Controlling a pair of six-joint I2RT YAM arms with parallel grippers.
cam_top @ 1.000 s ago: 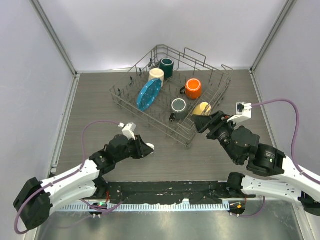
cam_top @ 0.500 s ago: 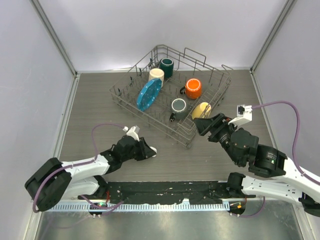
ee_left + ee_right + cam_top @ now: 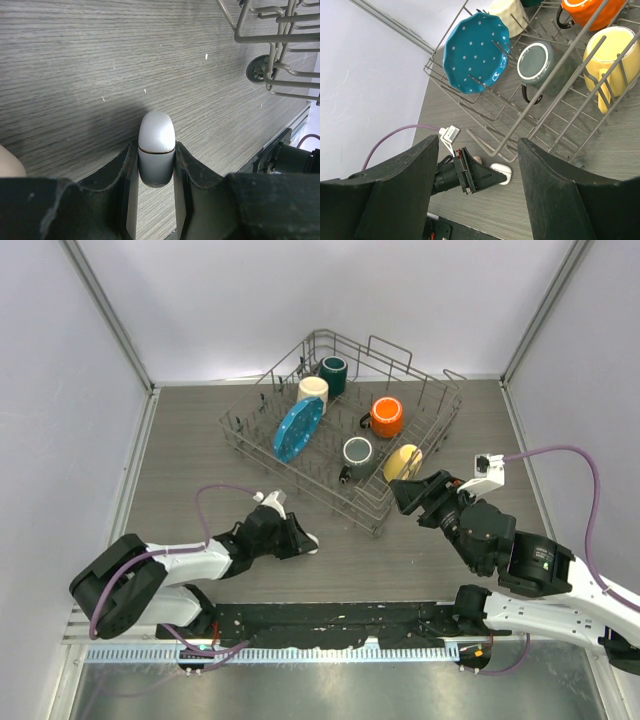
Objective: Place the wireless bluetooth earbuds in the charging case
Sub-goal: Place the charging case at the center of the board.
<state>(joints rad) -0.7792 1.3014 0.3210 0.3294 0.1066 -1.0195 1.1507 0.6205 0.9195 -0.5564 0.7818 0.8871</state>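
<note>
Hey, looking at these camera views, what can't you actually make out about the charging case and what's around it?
- Inside of the charging case: left wrist view; the shut lid hides whether anything is in it.
- Case's lower sides: left wrist view; the left jaws gripping it cover them.
- Cream object: left wrist view; cut off by the left edge and a jaw, unidentifiable.
- Case in the top view: too small, partly under the left jaws.
</note>
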